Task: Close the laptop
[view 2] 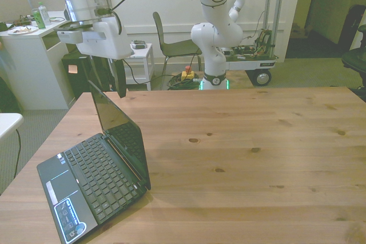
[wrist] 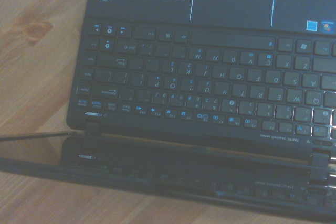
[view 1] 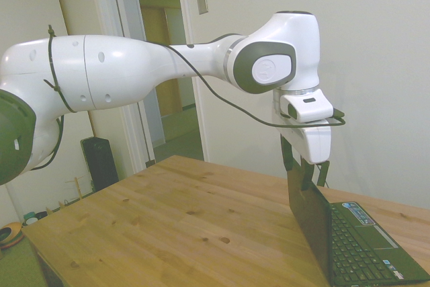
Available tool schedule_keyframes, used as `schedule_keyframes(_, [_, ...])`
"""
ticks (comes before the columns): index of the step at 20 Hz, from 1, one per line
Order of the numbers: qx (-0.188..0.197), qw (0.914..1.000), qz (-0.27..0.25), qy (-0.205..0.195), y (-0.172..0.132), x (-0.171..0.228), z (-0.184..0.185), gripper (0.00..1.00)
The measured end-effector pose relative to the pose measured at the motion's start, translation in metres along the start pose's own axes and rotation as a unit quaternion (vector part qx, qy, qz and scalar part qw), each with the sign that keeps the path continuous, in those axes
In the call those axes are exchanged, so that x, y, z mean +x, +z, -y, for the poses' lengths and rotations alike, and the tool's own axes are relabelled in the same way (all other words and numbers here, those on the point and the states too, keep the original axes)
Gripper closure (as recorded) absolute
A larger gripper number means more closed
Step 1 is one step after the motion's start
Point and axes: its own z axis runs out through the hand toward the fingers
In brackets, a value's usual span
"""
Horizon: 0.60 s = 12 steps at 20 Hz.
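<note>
The small black laptop [view 1: 356, 247] stands open near the table's corner, its lid about upright. In the front view the laptop [view 2: 97, 175] is at the left, keyboard toward the front edge, with coloured stickers on the palm rest. My gripper [view 1: 306, 166] hangs just above the lid's top edge, open, with one dark finger on each side of that edge. From the front, the gripper [view 2: 107, 78] sits over the lid's far top corner. The wrist view looks down on the laptop [wrist: 210, 93]: its keyboard, hinge and the lid's glossy face.
The wooden table [view 2: 257, 141] stretches bare toward the front view's right of the laptop. Behind the table stand a white cabinet [view 2: 28, 67], a chair [view 2: 171, 44] and a wheeled cart [view 2: 251, 61]. The laptop lies close to the table's left and front edges.
</note>
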Motion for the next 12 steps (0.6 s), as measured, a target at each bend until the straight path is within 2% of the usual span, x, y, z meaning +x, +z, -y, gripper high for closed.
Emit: schedule_keyframes(12, [-0.009,0.9999,0.003,0.009,0.011,0.016,-0.009,1.00])
